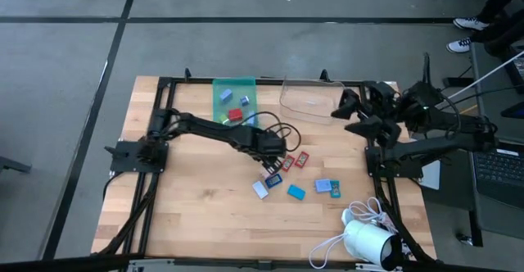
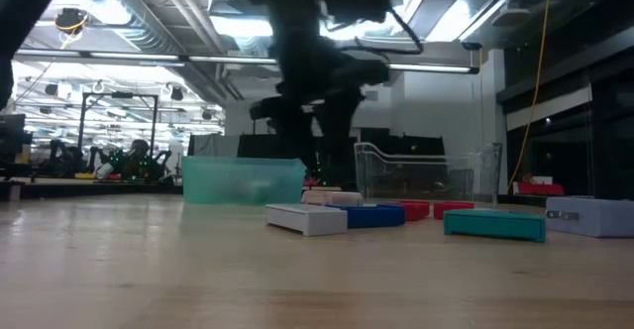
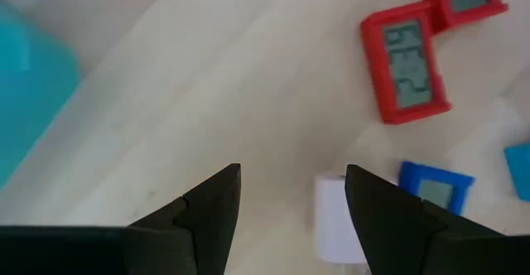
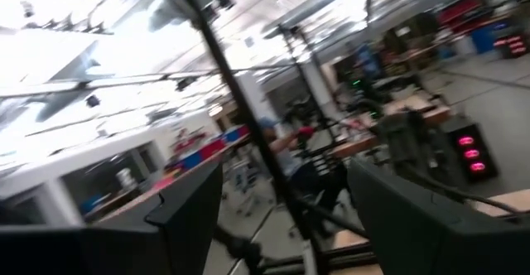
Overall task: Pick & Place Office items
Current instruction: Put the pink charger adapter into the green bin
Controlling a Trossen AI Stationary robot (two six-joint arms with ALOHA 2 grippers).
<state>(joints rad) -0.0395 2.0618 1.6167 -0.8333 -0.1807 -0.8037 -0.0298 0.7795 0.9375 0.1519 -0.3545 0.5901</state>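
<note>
We log the left tool (image 1: 274,159) over the middle of the wooden table (image 1: 188,206), reached out from the left arm's base. In the left wrist view its two dark fingers (image 3: 207,213) stand parted about halfway with wood and most of a white piece between them; it holds nothing.

The office items are small flat rectangular pieces with grey display windows, lying loose in a cluster at about four o'clock from the table's centre. Nearest the left tool is a white flat piece (image 3: 335,225), lying just beside one finger and mostly inside the gap. Touching it or nearly so is a blue piece (image 3: 435,188). Two red pieces (image 3: 406,64) lie farther ahead of the fingers. In the high view a teal piece (image 1: 295,192) and a pale lilac piece (image 1: 325,185) lie on toward four o'clock, well apart from the tool. A few pieces already lie in the teal rectangular plastic tray (image 1: 219,108) at twelve o'clock; the clear plastic bin (image 1: 311,96) sits beside it toward one o'clock.

The relation that matters, in our judgement: the white piece is mostly inside the gap but off to one side, its long axis running roughly along the fingers' reach, so the tool needs a small sideways shift before descending.

The right tool (image 1: 354,116) waits at the table's two o'clock edge, fingers wide apart and empty. The left arm is clearly the nearer.
</note>
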